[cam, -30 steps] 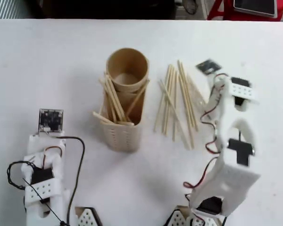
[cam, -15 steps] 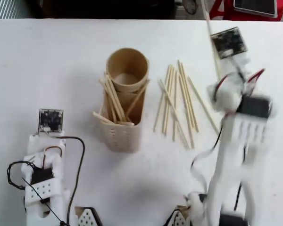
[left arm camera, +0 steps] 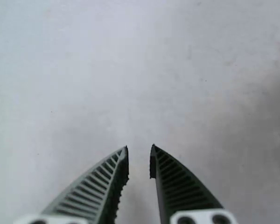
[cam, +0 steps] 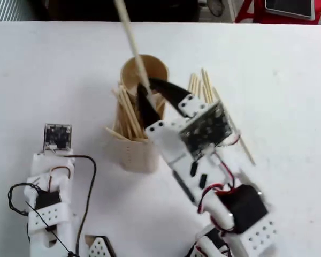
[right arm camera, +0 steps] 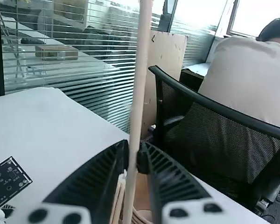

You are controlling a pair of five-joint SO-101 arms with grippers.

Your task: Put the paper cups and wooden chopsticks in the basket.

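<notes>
A perforated beige basket (cam: pixel 135 155) stands mid-table with stacked paper cups (cam: pixel 144 72) and several wooden chopsticks (cam: pixel 127 113) in it. My right gripper (cam: pixel 145 85) hovers over the cups, shut on one chopstick (cam: pixel 127 29) that sticks up steeply toward the far edge. From the right wrist, that chopstick (right arm camera: pixel 142 70) rises between the fingertips of my right gripper (right arm camera: pixel 133 149). Loose chopsticks (cam: pixel 206 80) lie right of the basket, partly hidden by the arm. My left arm (cam: pixel 48 203) rests at the near left. Its gripper (left arm camera: pixel 138 148) is narrowly open over bare table.
The white table (cam: pixel 53 69) stretches wide to the left and far side. A small circuit board (cam: pixel 58 136) sits atop the left arm. Office chairs (right arm camera: pixel 214 130) and window blinds (right arm camera: pixel 60 56) lie beyond the table.
The right arm has swung from the right side of the table leftward to above the basket, carrying one chopstick lifted from near the loose pile. The left arm has stayed still.
</notes>
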